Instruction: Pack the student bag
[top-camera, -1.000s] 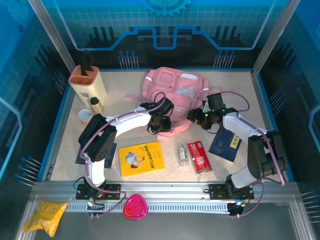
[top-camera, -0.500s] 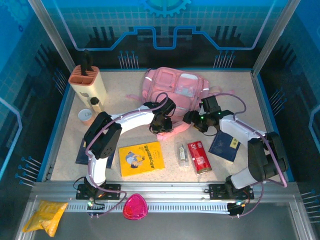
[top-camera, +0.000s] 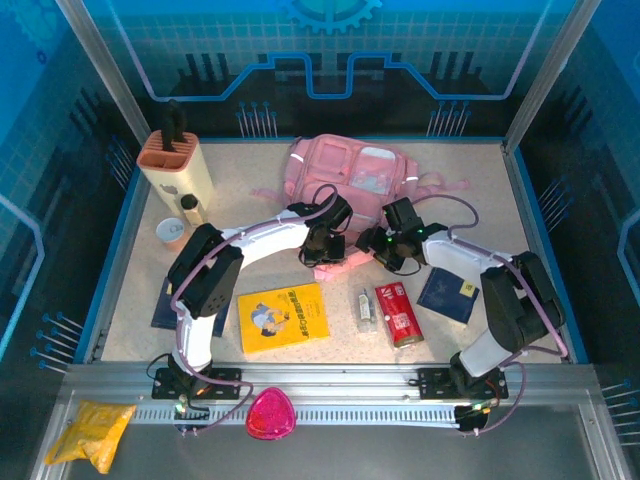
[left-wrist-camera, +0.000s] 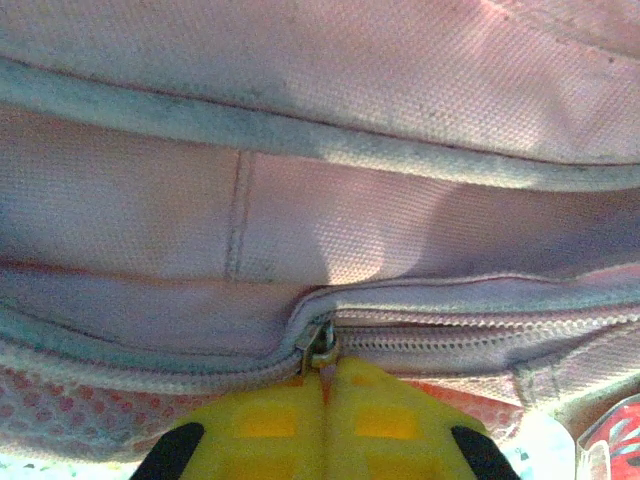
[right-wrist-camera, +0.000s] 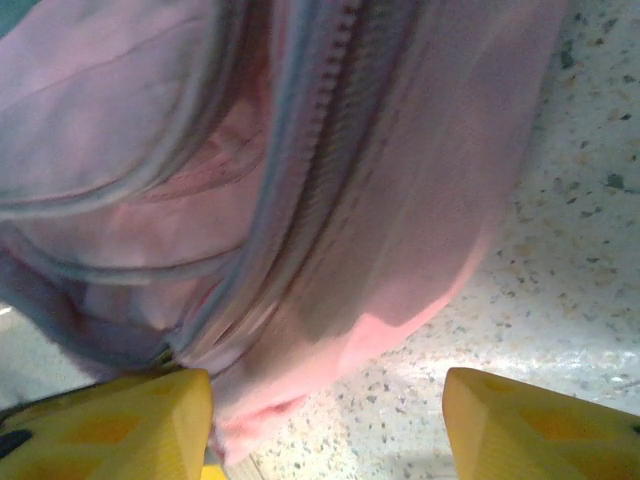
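The student bag (top-camera: 352, 175) is a pink backpack lying at the back middle of the table, its near edge pulled toward the arms. My left gripper (top-camera: 322, 248) rests at that near edge. In the left wrist view the left gripper (left-wrist-camera: 325, 372) has its yellow fingers pressed together on the bag's metal zipper pull (left-wrist-camera: 322, 348), where the zipper's two rows of teeth part. My right gripper (top-camera: 386, 250) is just to the right at the same edge. In the right wrist view the right gripper (right-wrist-camera: 325, 420) is open, with the bag's pink fabric edge (right-wrist-camera: 330, 260) lying beside its left finger (right-wrist-camera: 110, 425).
A yellow book (top-camera: 284, 316), a small clear bottle (top-camera: 365, 308), a red packet (top-camera: 398, 312) and a dark blue booklet (top-camera: 448, 293) lie on the near table. A beige holder (top-camera: 178, 170), a jar (top-camera: 190, 209) and a cup (top-camera: 172, 231) stand at the left.
My right gripper has moved left, up to the bag's near edge beside the left gripper. The left jaws have closed the last bit on the zipper pull.
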